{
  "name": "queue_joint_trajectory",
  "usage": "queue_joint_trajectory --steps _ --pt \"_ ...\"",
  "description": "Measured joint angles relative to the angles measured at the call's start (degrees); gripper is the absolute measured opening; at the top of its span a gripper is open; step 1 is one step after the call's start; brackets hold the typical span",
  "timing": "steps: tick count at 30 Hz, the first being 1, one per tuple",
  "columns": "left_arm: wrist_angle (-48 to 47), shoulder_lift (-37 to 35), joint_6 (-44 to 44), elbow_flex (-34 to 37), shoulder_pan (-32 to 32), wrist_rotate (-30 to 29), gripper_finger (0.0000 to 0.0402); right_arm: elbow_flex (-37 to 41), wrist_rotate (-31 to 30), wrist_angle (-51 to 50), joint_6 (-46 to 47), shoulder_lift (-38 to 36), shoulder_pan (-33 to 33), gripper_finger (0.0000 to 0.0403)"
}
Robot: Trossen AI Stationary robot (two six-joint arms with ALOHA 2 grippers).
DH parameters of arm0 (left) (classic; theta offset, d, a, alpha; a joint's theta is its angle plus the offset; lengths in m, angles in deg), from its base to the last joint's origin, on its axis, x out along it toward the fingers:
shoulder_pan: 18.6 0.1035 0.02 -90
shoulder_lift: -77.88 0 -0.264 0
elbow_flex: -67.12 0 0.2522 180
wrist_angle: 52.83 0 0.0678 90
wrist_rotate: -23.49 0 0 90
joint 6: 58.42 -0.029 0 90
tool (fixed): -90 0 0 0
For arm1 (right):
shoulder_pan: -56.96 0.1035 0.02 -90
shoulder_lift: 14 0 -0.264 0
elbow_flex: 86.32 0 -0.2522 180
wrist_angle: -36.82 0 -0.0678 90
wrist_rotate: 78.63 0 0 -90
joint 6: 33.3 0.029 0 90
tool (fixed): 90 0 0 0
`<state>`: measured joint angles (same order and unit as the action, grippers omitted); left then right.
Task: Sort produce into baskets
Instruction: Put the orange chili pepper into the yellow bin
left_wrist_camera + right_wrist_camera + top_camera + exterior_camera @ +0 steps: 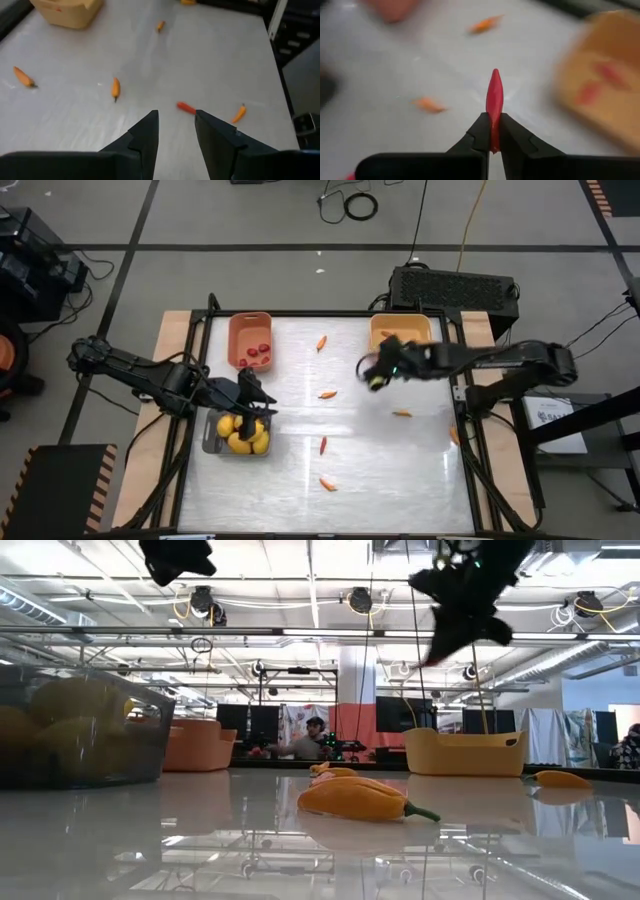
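The right gripper [491, 145], closed thinly on a slim red pepper [494, 97] near the far-right yellow-orange basket [400, 330], could let it slip mid-carry.

White table [400, 470], 3 baskets [250, 340], loose orange peppers [328, 484] scattered

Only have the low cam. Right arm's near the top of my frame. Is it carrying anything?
Observer: Yes. The right end effector is shut on a slim red pepper, whose tip pokes out past the fingertips.
Operator: Where is it over the table?
Observer: In the high view it is beside the yellow-orange basket, on the table-centre side, not above it.
Operator: Left arm?
Observer: The left end effector hangs above the grey basket of yellow fruits. It is open, with nothing in it.
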<state>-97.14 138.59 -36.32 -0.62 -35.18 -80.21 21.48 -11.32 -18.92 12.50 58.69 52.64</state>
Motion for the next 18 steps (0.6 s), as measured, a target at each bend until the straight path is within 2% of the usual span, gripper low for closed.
queue_joint_trajectory --steps 6,12,18 --pt "4.1 0.0 2.2 0.0 0.0 -4.7 0.0134 0.0 -2.8 -12.0 -3.0 -2.3 -11.6 0.002" --pt "7.6 0.0 6.3 0.0 0.4 -10.2 0.0135 0.0 -2.7 -13.2 -11.0 -1.1 -19.0 0.0048" --pt "9.9 0.0 10.2 0.0 1.7 -11.2 0.0134 0.0 -2.8 -11.9 -17.5 0.3 -24.5 0.0094"
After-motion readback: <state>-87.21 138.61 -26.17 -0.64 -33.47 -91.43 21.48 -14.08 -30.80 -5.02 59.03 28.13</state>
